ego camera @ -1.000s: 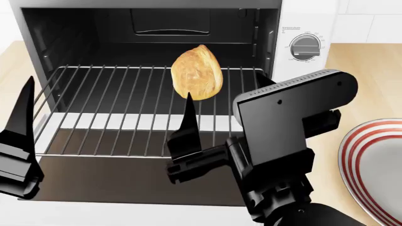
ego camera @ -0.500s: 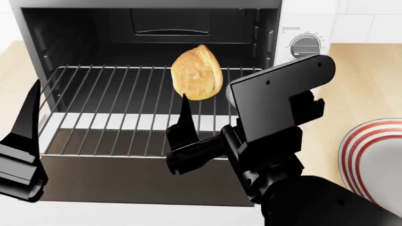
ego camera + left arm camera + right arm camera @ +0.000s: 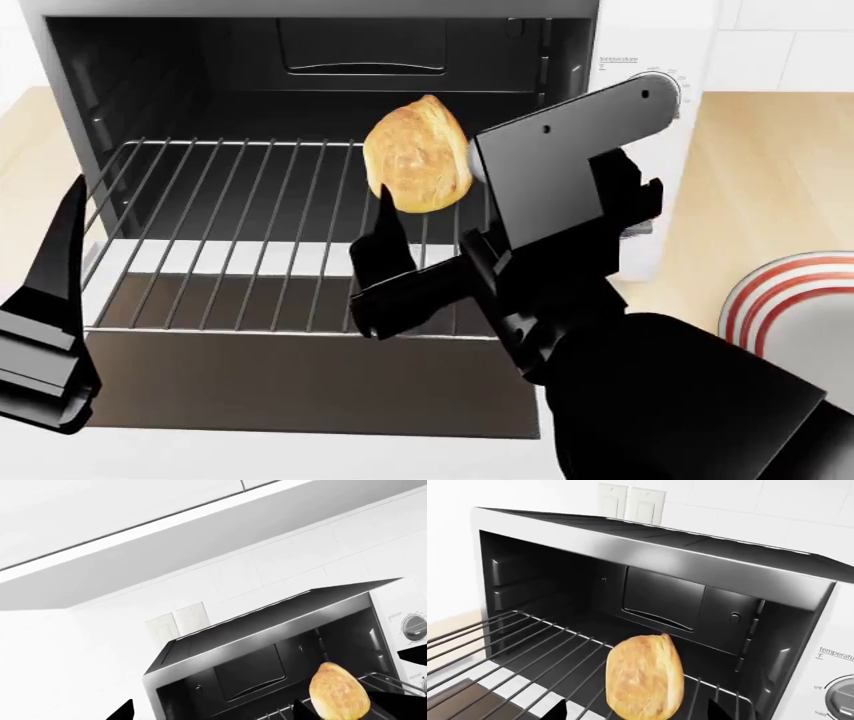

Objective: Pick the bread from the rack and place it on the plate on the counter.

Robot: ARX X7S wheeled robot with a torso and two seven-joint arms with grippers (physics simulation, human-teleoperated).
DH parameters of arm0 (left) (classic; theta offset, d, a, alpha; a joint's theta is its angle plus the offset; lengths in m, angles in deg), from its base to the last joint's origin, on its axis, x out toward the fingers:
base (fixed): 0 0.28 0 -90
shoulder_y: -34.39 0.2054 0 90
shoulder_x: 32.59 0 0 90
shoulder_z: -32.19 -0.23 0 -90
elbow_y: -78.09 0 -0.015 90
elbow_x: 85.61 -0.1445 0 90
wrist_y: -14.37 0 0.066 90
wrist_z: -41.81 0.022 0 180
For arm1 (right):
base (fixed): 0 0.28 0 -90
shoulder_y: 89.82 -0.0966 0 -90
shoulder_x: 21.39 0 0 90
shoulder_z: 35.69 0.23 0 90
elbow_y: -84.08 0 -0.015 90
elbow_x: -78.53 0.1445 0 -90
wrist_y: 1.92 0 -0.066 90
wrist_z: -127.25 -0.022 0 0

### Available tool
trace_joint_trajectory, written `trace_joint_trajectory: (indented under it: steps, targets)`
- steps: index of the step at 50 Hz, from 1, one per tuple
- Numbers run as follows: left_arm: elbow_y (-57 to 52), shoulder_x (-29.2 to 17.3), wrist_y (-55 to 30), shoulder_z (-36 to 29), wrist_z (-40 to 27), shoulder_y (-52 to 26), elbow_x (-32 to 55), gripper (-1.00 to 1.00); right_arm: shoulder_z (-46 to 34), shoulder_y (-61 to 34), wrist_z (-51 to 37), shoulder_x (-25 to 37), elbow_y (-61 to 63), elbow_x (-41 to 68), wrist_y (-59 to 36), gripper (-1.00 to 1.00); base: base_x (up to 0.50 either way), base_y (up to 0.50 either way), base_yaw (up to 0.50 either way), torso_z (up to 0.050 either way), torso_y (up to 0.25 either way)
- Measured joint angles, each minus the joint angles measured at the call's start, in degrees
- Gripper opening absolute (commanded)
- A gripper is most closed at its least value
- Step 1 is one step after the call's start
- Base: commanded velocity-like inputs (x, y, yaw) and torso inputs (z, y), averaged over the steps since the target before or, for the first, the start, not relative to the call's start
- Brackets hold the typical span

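Note:
The bread (image 3: 419, 155) lies on the silver wire rack (image 3: 227, 225), pulled out of the open toaster oven. My right gripper (image 3: 637, 714) is open, its two fingertips on either side of the near end of the bread (image 3: 646, 677), not touching it. In the head view one of its fingers (image 3: 380, 240) rises just below the bread; the other is hidden behind the wrist block. My left gripper (image 3: 213, 715) is open and empty, with one finger (image 3: 60, 245) at the rack's left edge. The plate (image 3: 774, 295) sits on the counter (image 3: 774, 170) at the right.
The oven's door (image 3: 294, 375) lies open and flat below the rack. Its dark walls and roof (image 3: 654, 550) enclose the rack's back. A control dial (image 3: 842, 694) is on the white panel right of the opening. My right arm (image 3: 667, 400) fills the lower right.
My right arm has moved forward and left toward the bread, and its finger now reaches the bread's lower edge. The left gripper shifted slightly right, then stayed. The bread has not moved.

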Motion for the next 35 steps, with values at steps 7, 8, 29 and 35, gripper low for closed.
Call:
trace_joint_trajectory:
  steps: [7,8,29,35]
  targets:
    - [-0.02,-0.36,0.28,-0.09,-0.09,0.17,0.07,1.0,-0.9,-1.43,1.4,-0.65,-2.4,-0.58,-0.15,1.0,0.0,0.0,0.0,0.0,0.0]
    - [-0.02,-0.4,0.3,-0.13,-0.13,0.16,0.1,1.0,-1.01,-1.56,1.57,-0.7,-2.69,-0.66,-0.14,1.0,0.0,0.0,0.0,0.0,0.0]
    - [0.1,-0.67,0.27,-1.22,-1.07,-0.97,0.88,1.0,-2.82,-3.62,4.72,-1.85,-8.25,-2.23,0.46,1.0,0.0,0.0,0.0,0.0,0.0]
    - [0.09,-0.8,0.31,-1.44,-1.38,-1.3,1.23,1.0,-3.3,-4.16,5.54,-2.18,-9.9,-2.74,0.72,1.0,0.0,0.0,0.0,0.0,0.0]
